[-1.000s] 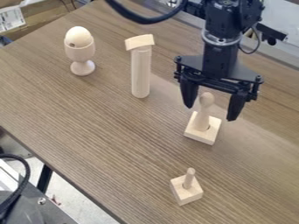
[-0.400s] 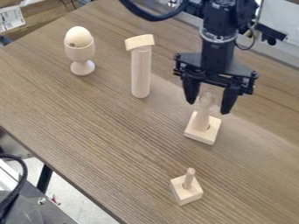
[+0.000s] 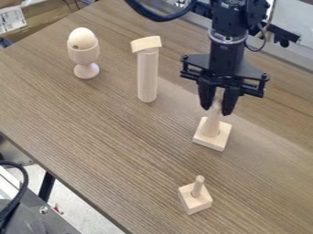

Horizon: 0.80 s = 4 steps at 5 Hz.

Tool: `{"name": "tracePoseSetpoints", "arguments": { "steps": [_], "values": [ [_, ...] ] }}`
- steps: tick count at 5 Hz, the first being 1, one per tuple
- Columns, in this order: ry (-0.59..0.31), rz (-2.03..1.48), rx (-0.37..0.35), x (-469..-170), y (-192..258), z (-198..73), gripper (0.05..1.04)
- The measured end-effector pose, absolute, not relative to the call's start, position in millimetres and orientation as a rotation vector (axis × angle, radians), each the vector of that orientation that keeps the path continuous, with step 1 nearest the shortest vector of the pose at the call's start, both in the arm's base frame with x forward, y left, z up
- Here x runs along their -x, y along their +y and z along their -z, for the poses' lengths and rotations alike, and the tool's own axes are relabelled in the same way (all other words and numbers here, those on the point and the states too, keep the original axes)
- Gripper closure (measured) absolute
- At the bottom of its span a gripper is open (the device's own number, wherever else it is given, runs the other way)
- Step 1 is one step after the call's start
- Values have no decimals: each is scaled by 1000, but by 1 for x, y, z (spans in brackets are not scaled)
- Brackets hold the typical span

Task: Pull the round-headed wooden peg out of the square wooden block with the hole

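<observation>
Gripper (image 3: 217, 111) closes its jaws on the top of a peg (image 3: 211, 125), upright between the worktop's (image 3: 110, 151) near and far edges; a shorter peg (image 3: 197, 188) stands closer to the near edge.

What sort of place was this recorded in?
Probably a robotics lab or workshop: a black robot arm stands over a wood-grain table, simple wooden pieces such as an egg cup are spread out on it, and metal equipment with a black cable sits at the lower left.
</observation>
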<state>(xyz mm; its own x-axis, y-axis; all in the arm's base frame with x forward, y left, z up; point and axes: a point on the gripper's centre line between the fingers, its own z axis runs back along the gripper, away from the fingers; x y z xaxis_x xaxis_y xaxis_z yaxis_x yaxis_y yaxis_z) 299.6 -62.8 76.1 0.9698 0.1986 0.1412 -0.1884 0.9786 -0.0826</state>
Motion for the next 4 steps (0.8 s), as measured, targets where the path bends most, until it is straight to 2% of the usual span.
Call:
{"name": "tracePoseSetpoints", "arguments": {
  "steps": [2, 3, 4],
  "values": [
    [-160, -175, 56, -307, -62, -88, 761],
    [-183, -185, 73, -316, -55, -97, 761],
    [-216, -168, 103, -338, -45, -109, 761]
  ]
}}
